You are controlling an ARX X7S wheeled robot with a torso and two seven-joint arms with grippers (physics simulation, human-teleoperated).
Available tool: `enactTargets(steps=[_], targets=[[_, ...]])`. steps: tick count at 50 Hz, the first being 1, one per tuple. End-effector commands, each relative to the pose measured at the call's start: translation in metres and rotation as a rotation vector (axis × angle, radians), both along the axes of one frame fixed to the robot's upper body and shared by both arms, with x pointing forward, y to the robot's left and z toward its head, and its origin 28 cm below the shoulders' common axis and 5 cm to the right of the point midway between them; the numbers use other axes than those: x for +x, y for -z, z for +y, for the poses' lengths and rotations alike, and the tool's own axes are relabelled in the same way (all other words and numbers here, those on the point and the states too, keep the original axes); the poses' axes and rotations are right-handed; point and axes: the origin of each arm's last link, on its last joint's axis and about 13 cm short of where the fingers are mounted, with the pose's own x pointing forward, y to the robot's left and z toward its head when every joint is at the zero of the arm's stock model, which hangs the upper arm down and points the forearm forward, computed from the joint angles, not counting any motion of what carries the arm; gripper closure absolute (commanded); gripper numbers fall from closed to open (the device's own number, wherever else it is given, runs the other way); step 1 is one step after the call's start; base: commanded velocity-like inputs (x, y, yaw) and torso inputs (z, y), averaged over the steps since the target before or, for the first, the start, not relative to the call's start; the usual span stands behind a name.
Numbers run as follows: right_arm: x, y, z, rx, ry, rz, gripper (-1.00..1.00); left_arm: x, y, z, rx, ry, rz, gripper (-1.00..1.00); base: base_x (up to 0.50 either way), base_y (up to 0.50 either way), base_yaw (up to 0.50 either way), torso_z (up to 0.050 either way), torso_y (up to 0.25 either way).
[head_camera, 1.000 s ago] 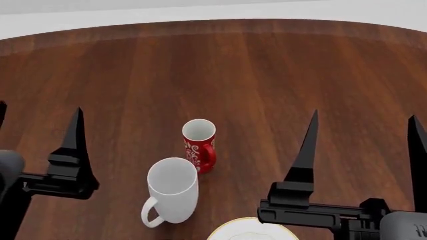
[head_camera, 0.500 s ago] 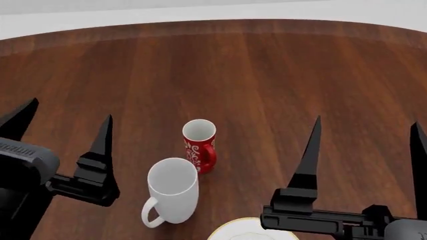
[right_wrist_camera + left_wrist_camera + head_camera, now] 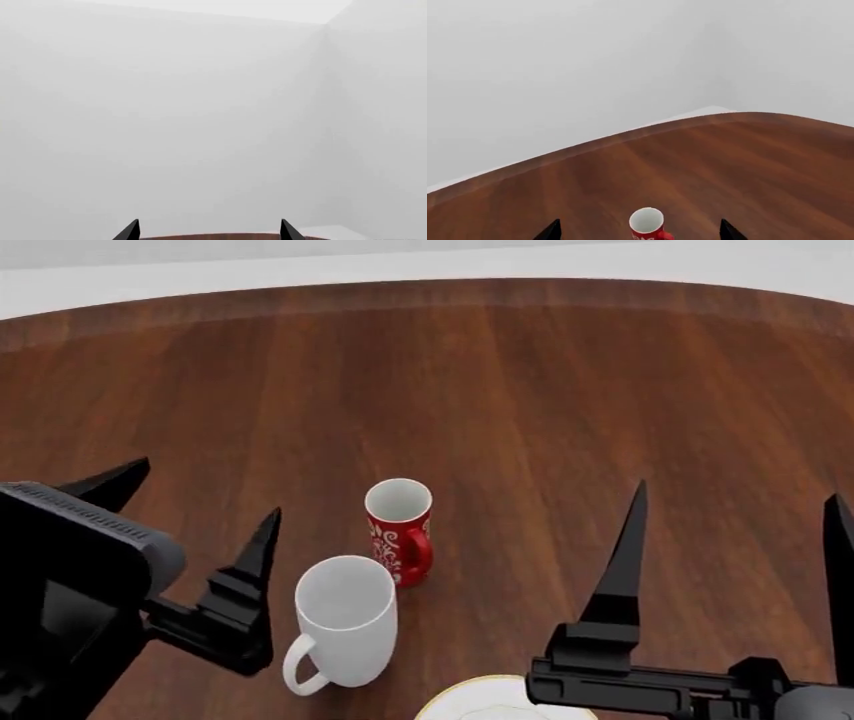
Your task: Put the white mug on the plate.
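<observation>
Standing upright, white mug [image 3: 346,620] beside plate [image 3: 501,701].

The tabletop [image 3: 534,390] carries two mugs, one white mug [image 3: 346,622] and one red mug [image 3: 399,531], plus one plate [image 3: 467,704].

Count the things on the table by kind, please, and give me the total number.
Mugs: 2, the white mug and the red mug
Plates: 1, the plate, partly cut off by the picture's edge
Total: 3
</observation>
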Motion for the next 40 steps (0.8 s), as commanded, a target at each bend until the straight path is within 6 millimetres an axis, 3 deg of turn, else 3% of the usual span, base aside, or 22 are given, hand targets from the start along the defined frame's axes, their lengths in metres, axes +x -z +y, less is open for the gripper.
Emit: enactTargets(steps=[1,40], targets=[[0.000,0.002,-0.001,0.003,0.004,0.003,-1.00,0.001,-0.004,0.003,0.052,0.054,0.079,-1.00,0.00,0.00,0.00,0.000,0.000],[0.003,0.012,-0.003,0.026,0.004,0.020,-1.00,0.012,0.017,0.005,0.132,0.069,0.233,-1.00,0.00,0.00,0.00,0.000,0.000]])
